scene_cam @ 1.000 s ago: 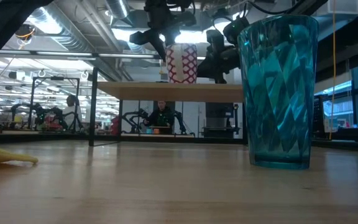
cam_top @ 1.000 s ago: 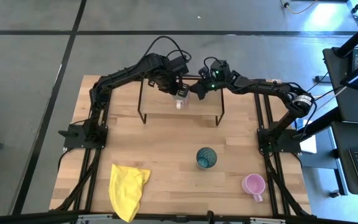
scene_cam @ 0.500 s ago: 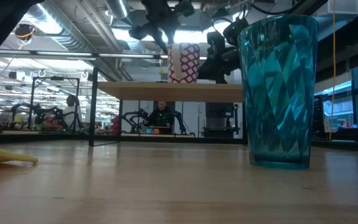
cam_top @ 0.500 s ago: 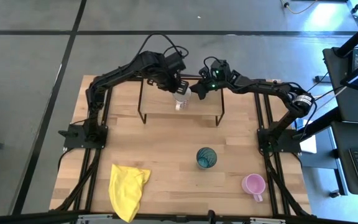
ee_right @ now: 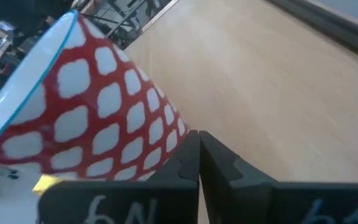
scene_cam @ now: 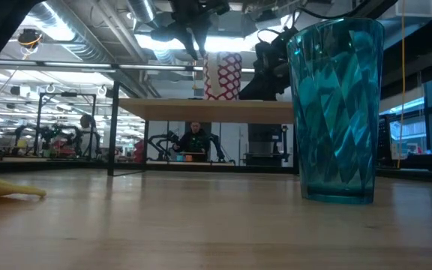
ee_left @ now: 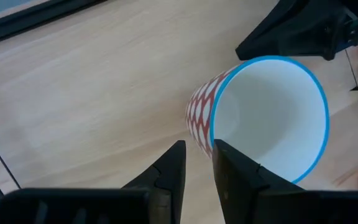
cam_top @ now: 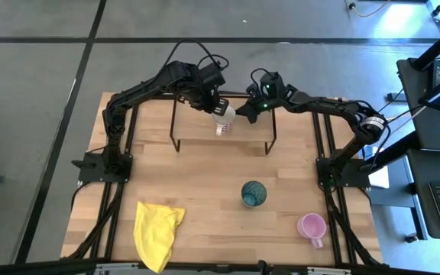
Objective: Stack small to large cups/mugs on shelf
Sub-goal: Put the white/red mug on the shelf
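Checking the patterned cup (cam_top: 223, 121) first: it stands upright on the shelf (cam_top: 197, 122), about mid-board, mouth up, red-and-white lattice outside, blue rim. We see a pale handle on its near side.

Left gripper (cam_top: 217, 107) is over the cup's rim. In the left wrist view its fingers are drawn close with only a thin slot between them, and that slot is empty, with the cup wall beyond the fingertips. We read this as no pinch on the rim.

Right gripper (cam_top: 241, 113) is at the cup's other side. Its fingers are pressed fully together with nothing between them. The tips lie just beside the lattice wall, and we cannot tell whether they touch it.

Handling, our judgement:
- The cup looks like glazed ceramic, so stiff, smooth and breakable.
- It is probably light enough for a one-wall pinch, though it could swing or slip.
- A rim pinch leaves the inside crowded, so a grip across the outer wall would suit nesting better.

The teal cup (cam_top: 253, 193) and pink mug (cam_top: 311, 226) wait on the table (cam_top: 205, 176), well apart from the shelf. The teal one is tall, faceted and likely slick. The pink one offers a handle.
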